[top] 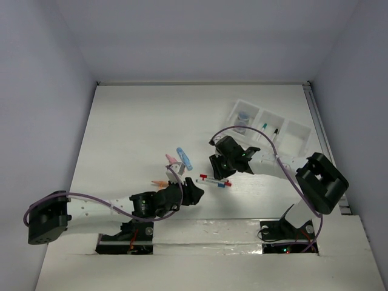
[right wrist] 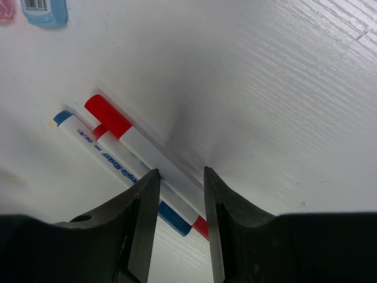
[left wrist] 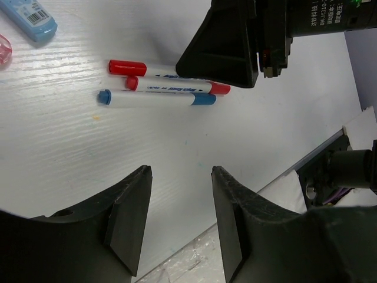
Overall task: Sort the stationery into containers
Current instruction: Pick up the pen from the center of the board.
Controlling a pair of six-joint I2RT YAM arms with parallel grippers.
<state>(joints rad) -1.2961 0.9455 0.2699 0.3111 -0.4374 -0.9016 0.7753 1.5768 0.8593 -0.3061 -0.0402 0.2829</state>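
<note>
Three white pens [top: 213, 180] lie side by side on the table, two with red caps [right wrist: 109, 115] and one with blue ends [left wrist: 153, 98]. My right gripper [right wrist: 179, 174] hangs open right over them, a finger on each side of the red-capped pen [left wrist: 126, 67], with gaps still showing. Just short of the pens, my left gripper [left wrist: 179, 174] is open over bare table. The divided translucent tray [top: 295, 145] stands at the back right, with a bluish disc [top: 243, 116] in its left compartment and pens [top: 265, 126] in the middle one.
A chunky blue piece [top: 184, 158] and a pink piece [top: 174, 160] lie left of the right gripper. An orange piece [top: 159, 182] is beside the left arm. The table's taped front edge [left wrist: 194, 259] is close under the left fingers.
</note>
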